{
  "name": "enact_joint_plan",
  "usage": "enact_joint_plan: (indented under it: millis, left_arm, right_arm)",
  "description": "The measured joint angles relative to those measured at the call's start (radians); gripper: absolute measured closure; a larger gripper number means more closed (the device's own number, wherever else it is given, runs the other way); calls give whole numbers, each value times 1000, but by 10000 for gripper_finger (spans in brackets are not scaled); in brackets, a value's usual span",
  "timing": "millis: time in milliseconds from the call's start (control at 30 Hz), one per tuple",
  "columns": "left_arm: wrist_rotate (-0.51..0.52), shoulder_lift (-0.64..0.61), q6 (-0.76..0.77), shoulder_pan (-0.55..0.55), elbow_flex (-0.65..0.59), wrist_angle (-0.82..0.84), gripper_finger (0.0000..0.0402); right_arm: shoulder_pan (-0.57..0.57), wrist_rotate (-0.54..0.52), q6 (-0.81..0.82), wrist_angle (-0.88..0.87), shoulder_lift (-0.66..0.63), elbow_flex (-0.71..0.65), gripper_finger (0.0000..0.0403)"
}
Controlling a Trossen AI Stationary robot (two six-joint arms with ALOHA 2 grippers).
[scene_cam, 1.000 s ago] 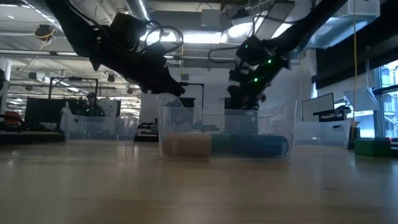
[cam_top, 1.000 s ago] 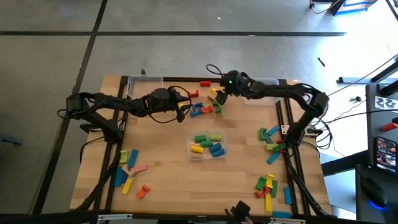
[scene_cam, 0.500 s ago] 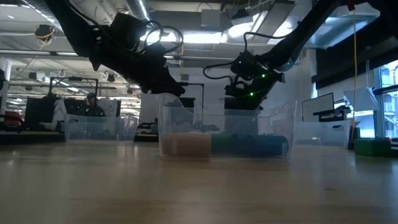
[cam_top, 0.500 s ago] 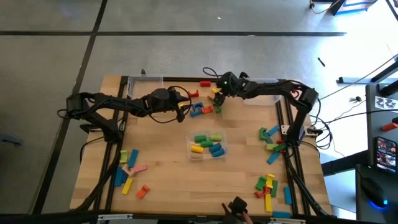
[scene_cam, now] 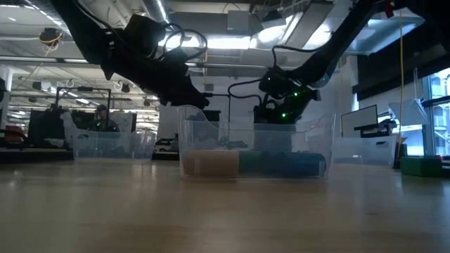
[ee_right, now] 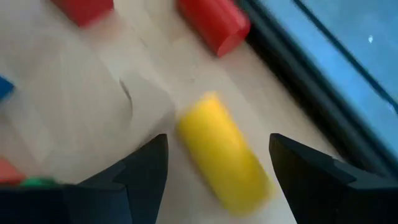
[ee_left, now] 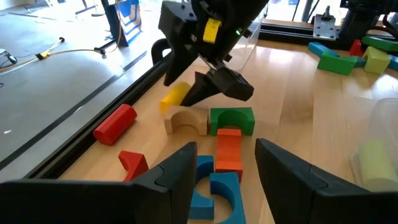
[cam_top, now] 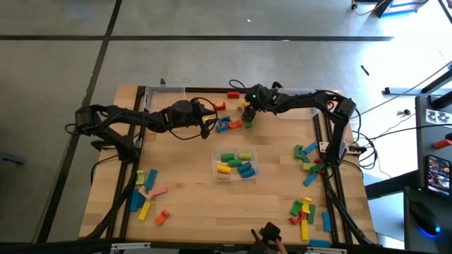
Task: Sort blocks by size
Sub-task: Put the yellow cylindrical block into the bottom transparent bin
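Observation:
Several blocks lie at the table's far middle: a yellow cylinder (ee_right: 224, 152), a red cylinder (ee_left: 115, 123), a plain wooden arch (ee_left: 186, 120), a green arch (ee_left: 232, 119), an orange block (ee_left: 229, 163) and blue arches (ee_left: 217, 190). All rest flat on the table. My right gripper (ee_right: 217, 138) is open and slants down over the yellow cylinder, one finger on either side of it with gaps showing. My left gripper (ee_left: 225, 148) hangs open above the blue arches and the orange block, with nothing between its fingers.
A clear bin (cam_top: 235, 164) at the table's middle holds green, yellow and blue blocks. Two more clear bins stand at the far edge, one to the left (cam_top: 164, 95) and one to the right (cam_top: 300, 99). Loose blocks lie near left (cam_top: 147, 194), right (cam_top: 308, 159) and near right (cam_top: 307, 212).
My right gripper has come down, onto the yellow cylinder, staying open. No block has moved.

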State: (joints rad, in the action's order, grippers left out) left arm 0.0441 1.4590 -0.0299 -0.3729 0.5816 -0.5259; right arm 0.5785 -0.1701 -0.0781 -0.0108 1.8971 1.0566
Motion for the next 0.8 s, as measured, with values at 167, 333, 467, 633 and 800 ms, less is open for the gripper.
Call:
enact_joint_plan:
  millis: [167, 333, 467, 633, 800]
  left_arm:
    - [0, 0, 0, 0, 0, 0, 243]
    - [0, 0, 0, 0, 0, 3, 243]
    - [0, 0, 0, 0, 0, 13, 243]
    - [0, 0, 0, 0, 0, 16, 243]
    - [0, 0, -3, 0, 0, 17, 243]
  right_arm:
    - [0, 6, -9, -11, -1, 0, 130]
    - [6, -22, -78, -31, -1, 0, 130]
    - [23, -20, -108, -56, -1, 0, 130]
    - [39, -27, -67, -102, -1, 0, 130]
    - [37, -21, -65, -99, -1, 0, 130]
